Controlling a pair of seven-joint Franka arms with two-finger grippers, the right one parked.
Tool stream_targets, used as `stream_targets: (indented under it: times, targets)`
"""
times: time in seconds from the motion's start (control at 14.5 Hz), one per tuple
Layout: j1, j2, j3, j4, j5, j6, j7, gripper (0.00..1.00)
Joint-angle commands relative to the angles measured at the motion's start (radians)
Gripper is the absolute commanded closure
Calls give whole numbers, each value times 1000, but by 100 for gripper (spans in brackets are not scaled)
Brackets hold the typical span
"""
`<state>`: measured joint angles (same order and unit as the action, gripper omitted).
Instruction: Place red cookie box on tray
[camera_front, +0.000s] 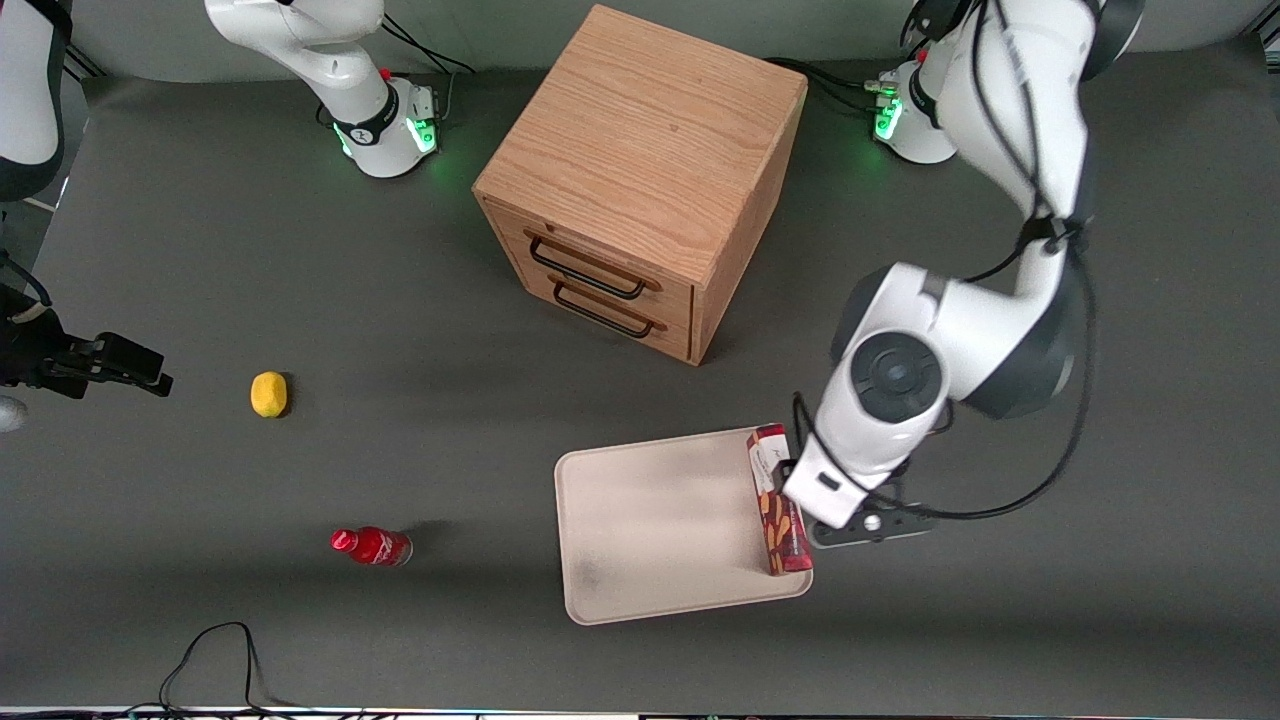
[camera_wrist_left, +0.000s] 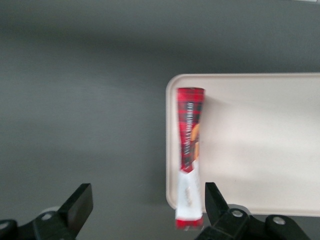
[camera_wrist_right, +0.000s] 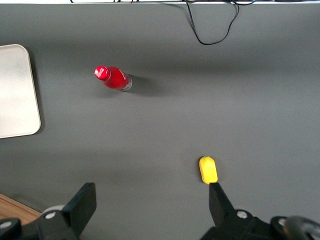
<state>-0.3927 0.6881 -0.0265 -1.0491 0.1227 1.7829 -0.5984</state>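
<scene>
The working arm's two-finger gripper (camera_wrist_left: 145, 202) hangs over the tray's edge at the working arm's end of the table, its jaws spread wide and holding nothing. The long, slim dark-red cardboard cookie box (camera_wrist_left: 189, 156) lies flat well below the spread jaws, clear of both black fingers. The box rests on the large, flat cream-white rectangular tray (camera_wrist_left: 260, 140), along the rim of one short side. Its white-panelled end lies nearest the jaws and slightly overhangs the rim; the all-red end points away from them. In the front view the box (camera_front: 777, 498) lies lengthwise along the tray (camera_front: 650, 520) edge, just beside the arm's wrist. The dark grey tabletop (camera_wrist_left: 80, 110) fills the space under the farther finger.
</scene>
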Motion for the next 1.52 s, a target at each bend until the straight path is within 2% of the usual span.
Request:
stream_targets:
  times: [0.0, 0.21, 0.41, 0.62, 0.9, 1.11, 1.24, 1.45]
  targets:
    - [34, -131, -1, -38, 6, -101, 46, 0]
    - [90, -241, -1, -51, -20, -204, 167, 0]
    - [152, -346, -3, -115, -28, -223, 303, 0]
    - [254, -435, -3, -189, -67, -221, 467, 0]
    - [362, -466, -1, -207, -78, -226, 659, 0]
    - [426, -467, -1, -225, -109, -208, 730, 0]
    - [440, -501, -1, -302, -110, -140, 741, 0]
    - [443, -602, -1, -503, -109, 2, 743, 0]
